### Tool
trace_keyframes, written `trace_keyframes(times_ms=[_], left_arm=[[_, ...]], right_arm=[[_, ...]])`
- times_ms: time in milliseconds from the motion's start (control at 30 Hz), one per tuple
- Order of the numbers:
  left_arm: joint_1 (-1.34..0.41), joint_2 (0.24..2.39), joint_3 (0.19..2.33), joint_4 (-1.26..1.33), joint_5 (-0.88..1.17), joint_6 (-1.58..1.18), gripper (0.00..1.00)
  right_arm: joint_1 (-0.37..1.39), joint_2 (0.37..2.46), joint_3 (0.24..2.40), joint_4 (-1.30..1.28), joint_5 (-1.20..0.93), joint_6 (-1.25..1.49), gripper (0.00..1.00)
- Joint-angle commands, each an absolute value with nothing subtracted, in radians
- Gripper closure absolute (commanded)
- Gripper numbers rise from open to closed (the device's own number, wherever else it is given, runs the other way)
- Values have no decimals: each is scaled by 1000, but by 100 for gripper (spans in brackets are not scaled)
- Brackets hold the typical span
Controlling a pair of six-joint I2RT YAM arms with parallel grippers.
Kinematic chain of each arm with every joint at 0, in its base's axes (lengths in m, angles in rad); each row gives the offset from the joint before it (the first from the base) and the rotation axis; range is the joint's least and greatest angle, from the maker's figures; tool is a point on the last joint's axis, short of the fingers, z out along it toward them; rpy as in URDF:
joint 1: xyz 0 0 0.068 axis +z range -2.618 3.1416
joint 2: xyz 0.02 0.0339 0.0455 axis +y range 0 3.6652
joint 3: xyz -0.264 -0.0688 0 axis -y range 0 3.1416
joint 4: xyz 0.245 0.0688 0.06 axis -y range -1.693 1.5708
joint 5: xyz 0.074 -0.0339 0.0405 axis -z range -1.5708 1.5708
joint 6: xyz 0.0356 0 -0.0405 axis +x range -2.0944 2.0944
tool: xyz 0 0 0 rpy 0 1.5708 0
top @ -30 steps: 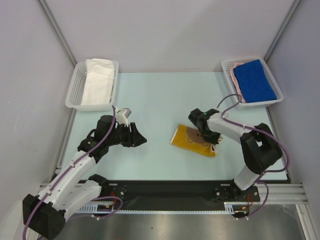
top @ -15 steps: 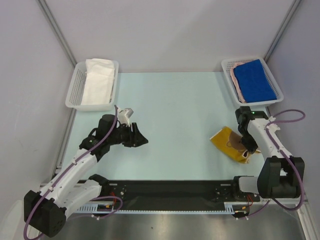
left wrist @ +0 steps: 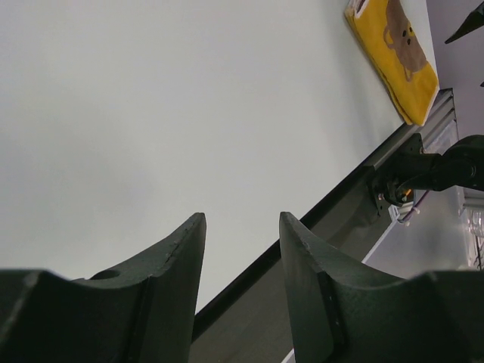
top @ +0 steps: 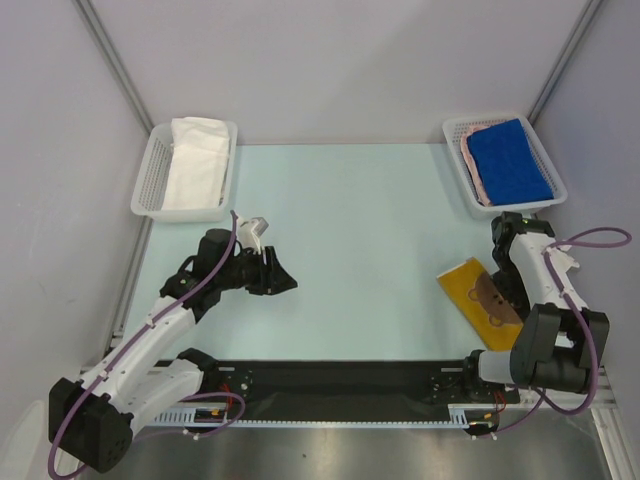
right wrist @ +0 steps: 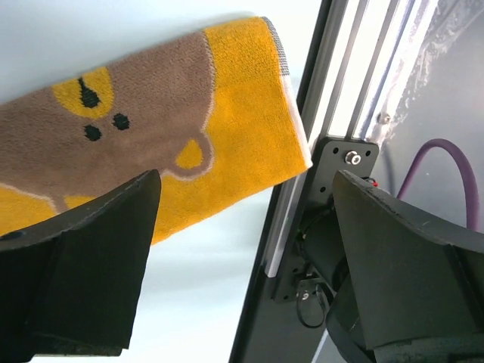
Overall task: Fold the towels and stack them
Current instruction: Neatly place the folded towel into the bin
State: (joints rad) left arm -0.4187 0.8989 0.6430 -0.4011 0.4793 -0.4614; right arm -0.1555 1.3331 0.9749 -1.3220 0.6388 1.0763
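Two arms sit bent low. My right gripper point(right wrist: 246, 181) hangs with jaws wide apart just over the yellow bear towel point(top: 483, 293), which lies flat at the desk's point(top: 350, 200) 4 o'clock edge. My left gripper point(top: 282, 283), jaws apart and empty, hovers at 8 o'clock.

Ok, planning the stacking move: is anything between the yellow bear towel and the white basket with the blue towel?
Nothing visible stands between the folded yellow bear towel and the white mesh basket holding the blue towel; the right arm's open claw hovers over the towel.
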Motion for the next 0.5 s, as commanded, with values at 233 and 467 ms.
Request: trace_keyframes(times_ms=[233,467], left_arm=[[-414,887,640,-371,500,-442,50],[-414,879,644,-379,477,-440,49]], right_arm=[[-74,1200,1009,-1183,513,1022,3],[46,1283,1025,-879,454,1005,18]])
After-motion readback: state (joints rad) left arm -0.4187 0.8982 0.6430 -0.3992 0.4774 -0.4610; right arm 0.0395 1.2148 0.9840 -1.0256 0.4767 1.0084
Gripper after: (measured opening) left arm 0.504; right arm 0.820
